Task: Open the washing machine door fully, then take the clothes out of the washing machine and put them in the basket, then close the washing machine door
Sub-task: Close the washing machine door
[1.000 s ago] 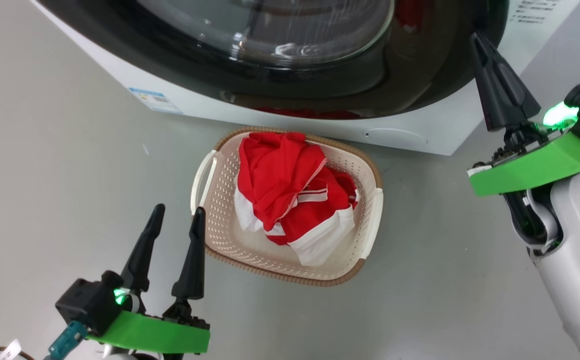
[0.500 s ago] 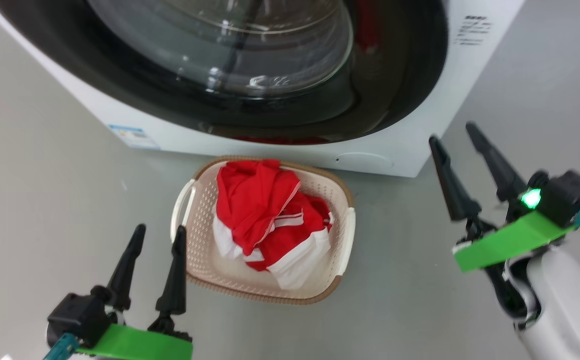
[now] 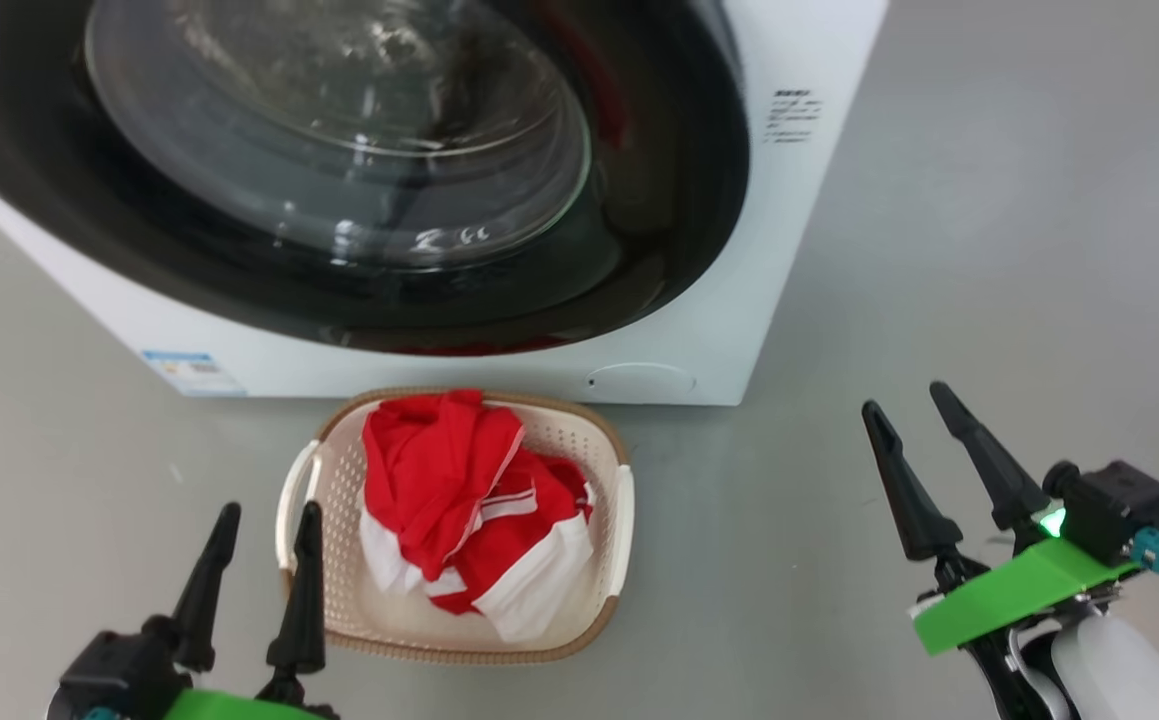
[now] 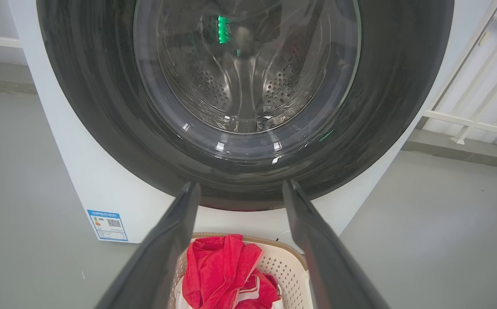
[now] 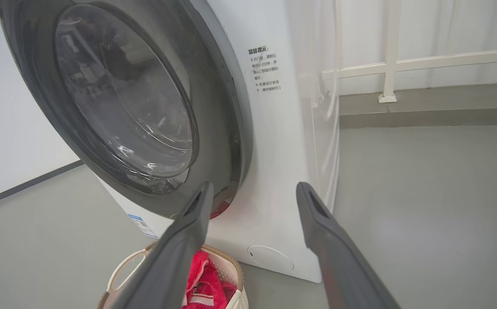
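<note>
Left gripper (image 3: 270, 510) and right gripper (image 3: 905, 398) splayed empty, flanking the basket (image 3: 611, 540) holding the clothes (image 3: 459, 500) before the washing machine (image 3: 729, 300); door (image 3: 659, 200) seemingly shut, possibly unlatched, so liable to swing ajar.

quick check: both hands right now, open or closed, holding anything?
Left hand: open, holding nothing.
Right hand: open, holding nothing.

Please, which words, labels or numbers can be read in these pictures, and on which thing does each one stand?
"温馨提示:" heads a printed notice on the washing machine front, right of the door.
The notice's smaller lines: too small to read surely.
Blue label, lower left corner of the washing machine: too small to read.
</note>
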### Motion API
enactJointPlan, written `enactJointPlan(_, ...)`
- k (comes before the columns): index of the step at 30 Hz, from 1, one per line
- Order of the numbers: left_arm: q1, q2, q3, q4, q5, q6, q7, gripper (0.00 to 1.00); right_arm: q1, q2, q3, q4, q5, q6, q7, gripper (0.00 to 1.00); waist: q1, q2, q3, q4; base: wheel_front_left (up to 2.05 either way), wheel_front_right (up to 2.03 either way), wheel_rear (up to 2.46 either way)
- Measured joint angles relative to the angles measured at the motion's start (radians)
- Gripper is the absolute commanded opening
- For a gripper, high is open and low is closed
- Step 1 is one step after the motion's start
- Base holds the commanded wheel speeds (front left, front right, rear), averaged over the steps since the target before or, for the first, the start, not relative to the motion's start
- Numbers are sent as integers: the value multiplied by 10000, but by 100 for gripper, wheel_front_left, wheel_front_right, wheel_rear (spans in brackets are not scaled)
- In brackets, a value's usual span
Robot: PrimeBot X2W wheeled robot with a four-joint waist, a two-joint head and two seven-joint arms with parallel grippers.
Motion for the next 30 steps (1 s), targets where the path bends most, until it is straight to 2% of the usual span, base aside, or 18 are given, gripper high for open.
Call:
enactJointPlan(13, 804, 4, 336, 75, 466, -4, 0, 100, 938, -50, -357, -75, -12, 0, 2, 100, 0, 0, -835, -702, 0, 0, 0)
enactJointPlan(30, 1414, 10, 593, -23, 750, -4, 0, 100, 1880, -79, -665, -142, -13, 0, 2, 100, 0, 0, -1448, -1246, 0, 0, 0)
